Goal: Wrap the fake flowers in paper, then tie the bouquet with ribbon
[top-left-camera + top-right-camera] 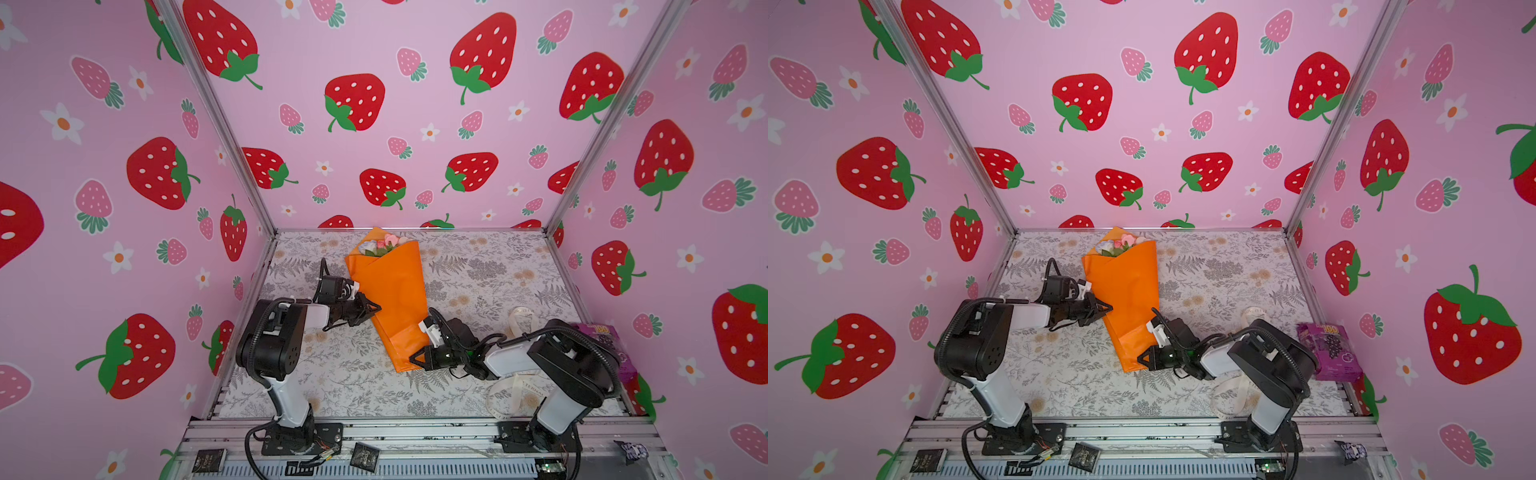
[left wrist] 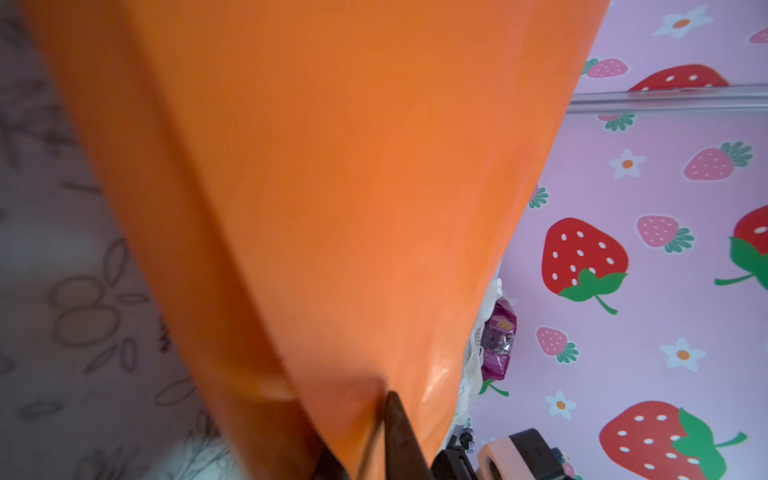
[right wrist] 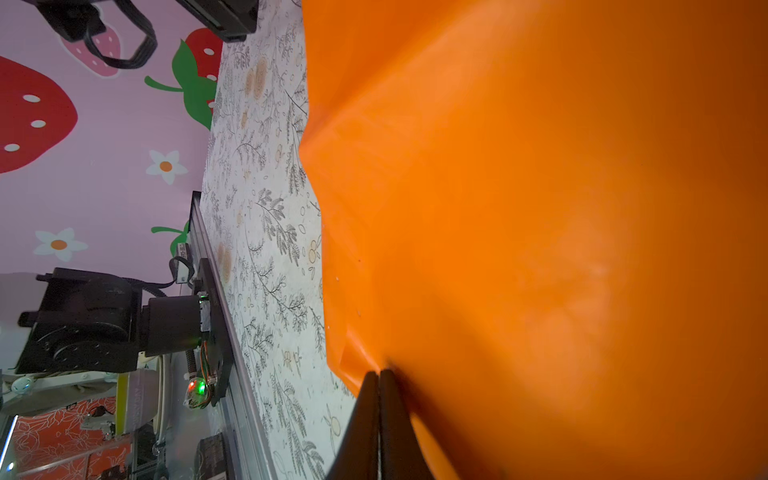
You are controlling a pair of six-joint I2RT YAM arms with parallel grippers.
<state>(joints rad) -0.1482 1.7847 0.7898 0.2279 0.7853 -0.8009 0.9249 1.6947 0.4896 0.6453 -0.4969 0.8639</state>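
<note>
Nearest us runs the aluminium rail [image 1: 415,432] that carries both arm bases, well short of the orange paper cone [image 1: 390,286]. We see that cone lying flat on the flowered worktop [image 1: 478,270] in both top views. Its wide mouth points to the back wall and its narrow end towards us. The bouquet of fake flowers [image 1: 384,245] sits inside it, with only the pink and white heads and some green showing at the mouth.

At the cone's left edge, about halfway along, we find the left gripper [image 1: 374,308]. Its wrist view shows the jaws a little apart with a fold of the paper between them. Whether they pinch it we cannot tell.

At the cone's narrow end sits the right gripper [image 1: 413,359]. Its fingers [image 3: 365,415] are pressed together and nip the paper's corner.

To the right of the cone's narrow end we make out loops of cream ribbon [image 1: 515,395], partly under the right arm. Farther right of the cone lies a purple packet [image 1: 1331,351].
</note>
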